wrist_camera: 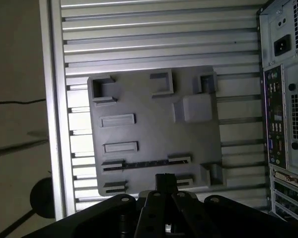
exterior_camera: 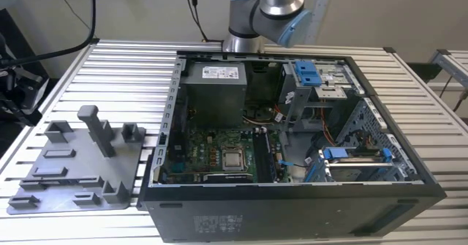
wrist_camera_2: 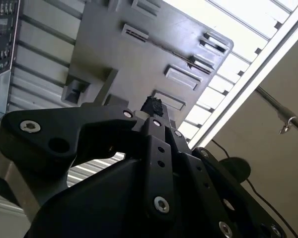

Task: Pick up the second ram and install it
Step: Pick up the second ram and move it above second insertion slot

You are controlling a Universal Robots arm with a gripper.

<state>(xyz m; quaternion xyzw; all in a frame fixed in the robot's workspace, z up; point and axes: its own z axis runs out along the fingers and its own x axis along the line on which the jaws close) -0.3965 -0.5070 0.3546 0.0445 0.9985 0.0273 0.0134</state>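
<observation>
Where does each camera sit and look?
Exterior view: off the arm, looking down at the open black computer case on the ribbed metal table; the grey-and-blue robot arm shows beyond it.
First wrist view: on the arm, looking straight down past the black claw at the flat grey plastic tray.
Second wrist view: on the arm, slanting past the claw at that tray.
All three share the tray.

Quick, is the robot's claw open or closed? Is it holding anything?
Gripper: looks closed, with nothing visible between its fingertips, pointing toward the grey tray.
</observation>
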